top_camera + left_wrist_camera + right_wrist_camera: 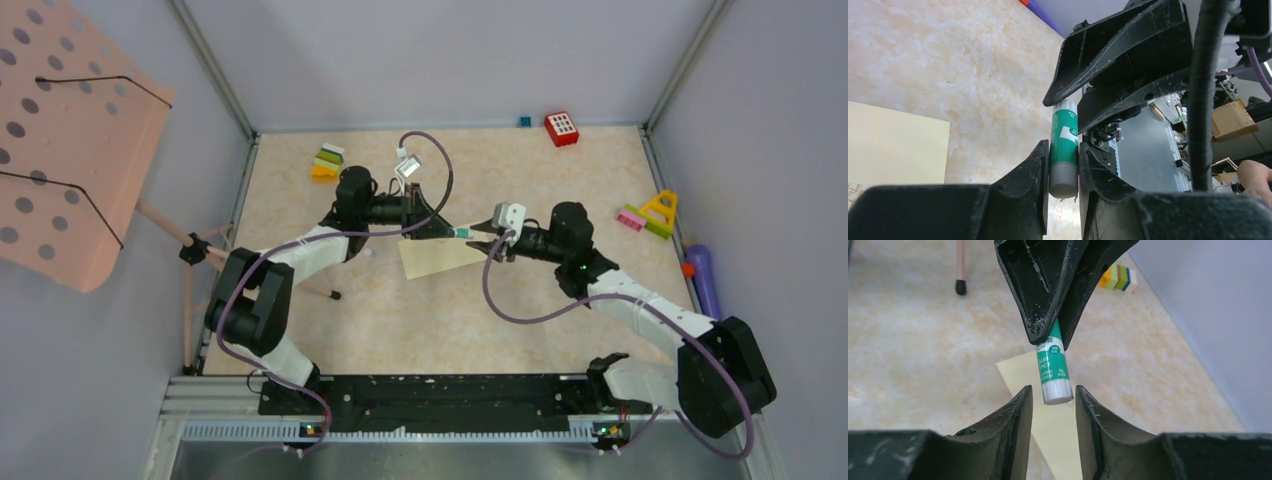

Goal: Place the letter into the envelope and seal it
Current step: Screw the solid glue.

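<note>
Left claw [1064, 150] and right claw [1053, 395] face tip to tip above the envelope [440, 258], which lies flat near the middle of the desk [560, 330], well clear of every edge. Left is clamped on a glue stick [1050, 365]; right's jaws stand apart about its free end. Right should likely advance a little, close squarely, then pull straight along the stick.

Beige marbled table [300, 330], pale yellow envelope [440, 257] flat near its middle, striped blocks [327, 162] at far left, red block [562, 128] and tiny blue cube [524, 121] along the far edge, yellow triangle [659, 209] at right, purple cylinder [703, 280] by the right edge.
</note>
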Controlling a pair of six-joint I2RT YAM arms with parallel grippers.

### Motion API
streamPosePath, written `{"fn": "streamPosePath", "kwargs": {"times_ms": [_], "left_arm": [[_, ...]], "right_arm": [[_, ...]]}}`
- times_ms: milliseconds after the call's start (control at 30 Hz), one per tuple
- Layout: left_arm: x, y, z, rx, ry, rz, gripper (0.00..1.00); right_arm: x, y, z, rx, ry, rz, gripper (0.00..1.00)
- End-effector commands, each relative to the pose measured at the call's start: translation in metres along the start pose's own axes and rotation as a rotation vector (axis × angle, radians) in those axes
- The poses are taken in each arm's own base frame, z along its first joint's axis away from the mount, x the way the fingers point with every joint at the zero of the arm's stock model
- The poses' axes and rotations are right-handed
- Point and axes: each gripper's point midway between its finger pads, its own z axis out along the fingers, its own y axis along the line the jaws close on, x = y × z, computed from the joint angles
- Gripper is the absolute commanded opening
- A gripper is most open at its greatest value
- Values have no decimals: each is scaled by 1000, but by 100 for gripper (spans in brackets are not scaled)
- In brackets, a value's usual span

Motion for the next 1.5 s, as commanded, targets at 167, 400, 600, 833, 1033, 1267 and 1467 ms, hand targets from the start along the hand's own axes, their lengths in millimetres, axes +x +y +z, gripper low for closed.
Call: {"fn": "streamPosePath", "kwargs": {"times_ms": [167,400,600,833,1033,1267,1467], "left_arm": [[-12,-8,2,3,-36,72,0],[-13,-11,2,10,-36,85,0],[-14,-13,1,11,-38,95,0],[-13,-12,1,7,-36,101,0],[-11,-10,2,5,-33,95,0],[-12,-10,2,2,-33,99,0],[-11,-9,2,1,-32,96,0]], "right_arm": [[-32,-27,-8,94,-26,-24,56],[-46,-25,-28,-158,-80,718,61],[-5,-22,-15,-337,72,1275,53],[4,-22,-11,-341,50,1318,50],[-4,-23,-13,-334,24,1329,50],[-7,-18,-11,-344,27,1331,48],[-11,-9,-5,-379,43,1327,44]]}}
